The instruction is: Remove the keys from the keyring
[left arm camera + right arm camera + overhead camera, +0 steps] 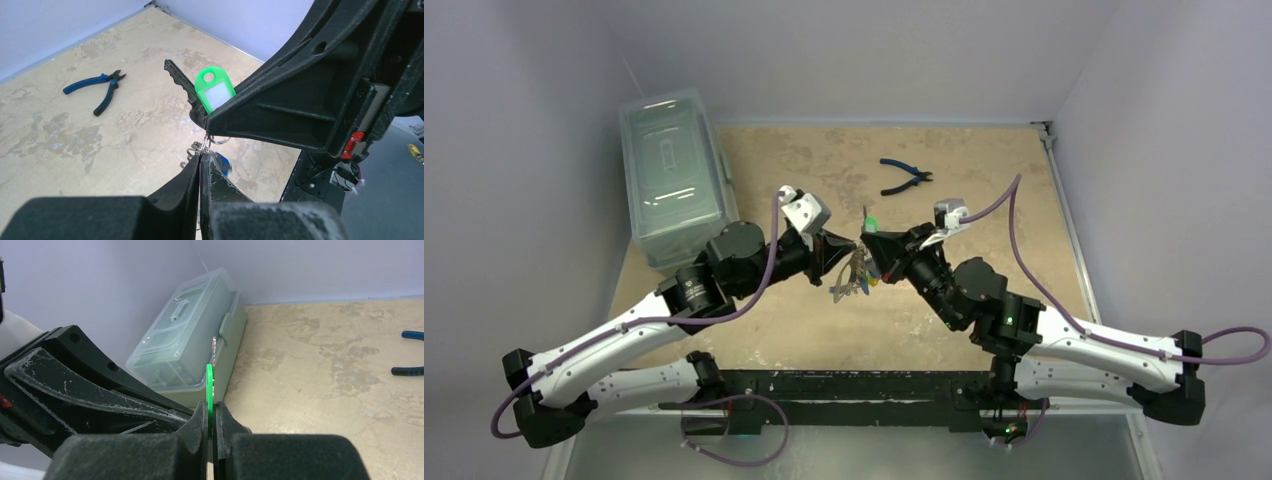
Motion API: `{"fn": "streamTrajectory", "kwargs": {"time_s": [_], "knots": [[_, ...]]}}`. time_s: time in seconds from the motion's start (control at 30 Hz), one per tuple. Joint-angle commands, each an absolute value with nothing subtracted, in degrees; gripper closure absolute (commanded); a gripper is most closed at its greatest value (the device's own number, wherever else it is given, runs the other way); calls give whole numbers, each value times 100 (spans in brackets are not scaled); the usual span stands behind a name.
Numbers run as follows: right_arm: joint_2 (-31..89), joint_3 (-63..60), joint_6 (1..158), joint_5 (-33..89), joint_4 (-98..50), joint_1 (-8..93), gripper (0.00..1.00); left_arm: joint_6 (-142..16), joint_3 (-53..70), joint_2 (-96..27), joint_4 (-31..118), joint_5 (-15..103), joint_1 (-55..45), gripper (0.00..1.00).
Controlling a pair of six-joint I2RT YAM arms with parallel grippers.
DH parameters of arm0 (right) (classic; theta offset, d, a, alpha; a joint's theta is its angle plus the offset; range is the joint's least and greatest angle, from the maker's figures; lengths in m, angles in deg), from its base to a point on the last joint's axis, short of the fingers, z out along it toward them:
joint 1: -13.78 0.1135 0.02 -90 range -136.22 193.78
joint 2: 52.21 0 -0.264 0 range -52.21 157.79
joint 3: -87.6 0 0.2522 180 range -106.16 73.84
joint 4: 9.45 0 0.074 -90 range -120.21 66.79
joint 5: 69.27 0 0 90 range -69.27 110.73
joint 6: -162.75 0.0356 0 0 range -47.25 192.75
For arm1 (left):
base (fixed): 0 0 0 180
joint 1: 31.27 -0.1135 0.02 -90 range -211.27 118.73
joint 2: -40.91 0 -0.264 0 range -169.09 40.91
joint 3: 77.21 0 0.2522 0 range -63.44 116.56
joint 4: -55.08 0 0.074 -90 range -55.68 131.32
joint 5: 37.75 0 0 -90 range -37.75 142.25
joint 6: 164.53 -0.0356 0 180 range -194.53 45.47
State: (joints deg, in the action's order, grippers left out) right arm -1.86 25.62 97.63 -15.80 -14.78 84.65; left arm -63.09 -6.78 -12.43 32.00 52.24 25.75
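Observation:
Both grippers meet above the table's middle, holding the key bunch [854,278] in the air. My left gripper [840,258] is shut on the thin silver rim of the keyring [206,145]; its fingertips [192,167] pinch the metal from below. My right gripper [868,240] is shut on the green-tagged key: the green tag [215,91] and dark key blade [179,81] stick up out of its jaws. In the right wrist view the tag [209,385] is edge-on between the pads. A blue tag [224,164] hangs behind the left fingers. The other keys are mostly hidden.
Blue-handled pliers [905,177] lie on the table at the back, right of centre. A clear lidded plastic box [672,175] stands at the back left against the wall. The table's right edge [1069,230] runs beside the right arm.

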Motion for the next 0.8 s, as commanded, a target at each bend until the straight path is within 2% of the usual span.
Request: {"fn": "streamTrajectory", "kwargs": {"time_s": [0.0,0.53,0.73,0.77], "knots": [[-389,2562,9766,-1847,-1276,8479,100,-6310,-676,-1010,3604,5082,2551,100],[-453,2512,9664,-1922,-1335,8479,100,-6406,-734,-1079,3511,5029,2552,99],[-325,2577,9701,-1868,-1291,8479,100,-6555,-142,-1382,2862,4700,2553,62],[-318,2603,9731,-1857,-1286,8479,100,-6568,-102,-1373,2836,4707,2551,60]]}}
